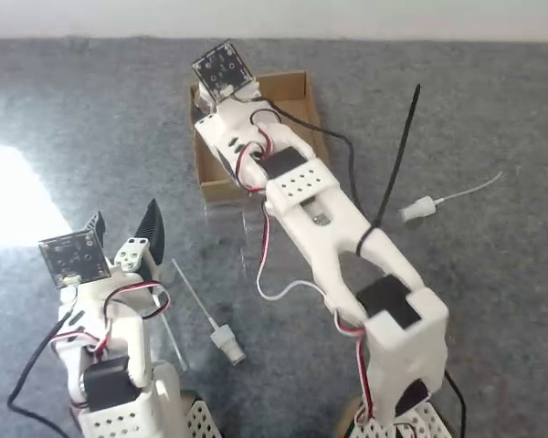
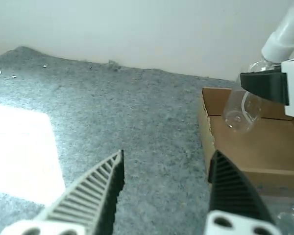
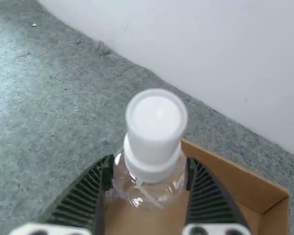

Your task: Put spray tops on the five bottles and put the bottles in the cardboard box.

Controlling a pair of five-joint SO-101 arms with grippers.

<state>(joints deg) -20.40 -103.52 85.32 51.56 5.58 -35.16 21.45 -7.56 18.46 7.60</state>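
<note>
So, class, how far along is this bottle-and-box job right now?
Done: one bottle wears its spray top. In hand: the right gripper holds it above the cardboard box. To do: two loose spray tops lie on the table; the left gripper is open.

The left arm point(image 1: 128, 342) and right arm point(image 1: 342, 233) are white printed plastic with black servo blocks point(image 1: 105, 381), perforated plates point(image 1: 301, 182), and looping red, white and black wires point(image 1: 245, 162). A square black camera board point(image 1: 224, 69) sits at each wrist. The left gripper point(image 2: 167, 164) and right gripper point(image 3: 149, 165) have dark ribbed fingers.
</note>
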